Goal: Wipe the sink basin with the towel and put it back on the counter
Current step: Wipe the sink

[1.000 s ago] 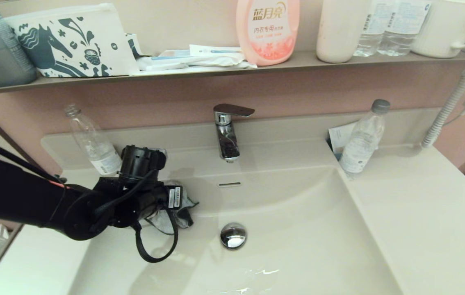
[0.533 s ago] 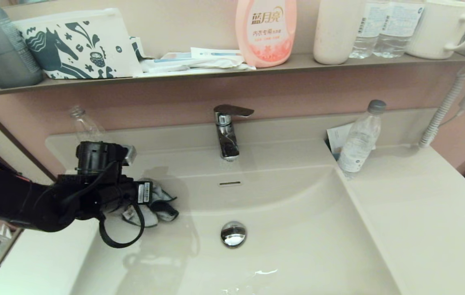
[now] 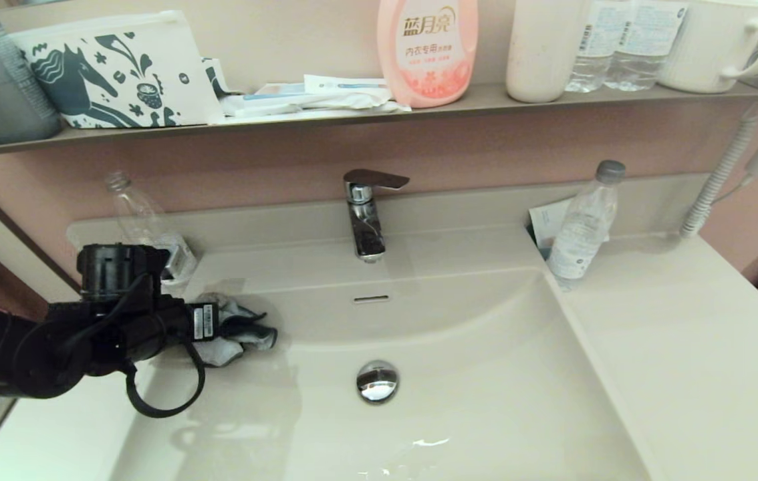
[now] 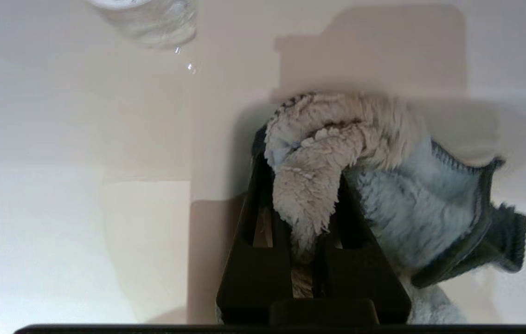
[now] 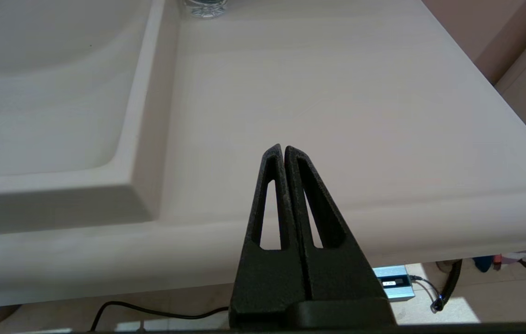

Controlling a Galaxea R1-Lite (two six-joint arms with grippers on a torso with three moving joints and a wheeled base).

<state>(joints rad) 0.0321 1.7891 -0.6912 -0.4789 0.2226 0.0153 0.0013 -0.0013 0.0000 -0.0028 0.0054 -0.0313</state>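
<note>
A cream bathroom counter [image 3: 686, 347] surrounded the sink basin [image 3: 486, 374]. The left end effector [image 4: 307, 185], clamped on the towel [image 3: 235, 331], pressed it at the basin's left rim, apparently mid-wipe; setting it on the counter seemed next. The right end effector [image 5: 284, 150] hovered closed, empty, over the counter's front edge.

The left arm [image 3: 11, 347] is matte black throughout, a thick rounded link ending in a bulbous joint. On the wrist sits a black ribbed cylindrical housing [image 3: 113, 270] with a notched top rim. A black cable [image 3: 165, 391] hangs from the wrist in 1 open loop, and a small white label [image 3: 204, 323] with dark print is stuck near the front. The left gripper [image 4: 307, 204] has 2 black textured fingers [image 4: 356, 260], each wedge-shaped with a triangular cut-out. The right gripper [image 5: 284, 150] matches it: 2 black grainy tapered fingers [image 5: 318, 241] with slotted openings, rising from 1 black base bar.
</note>
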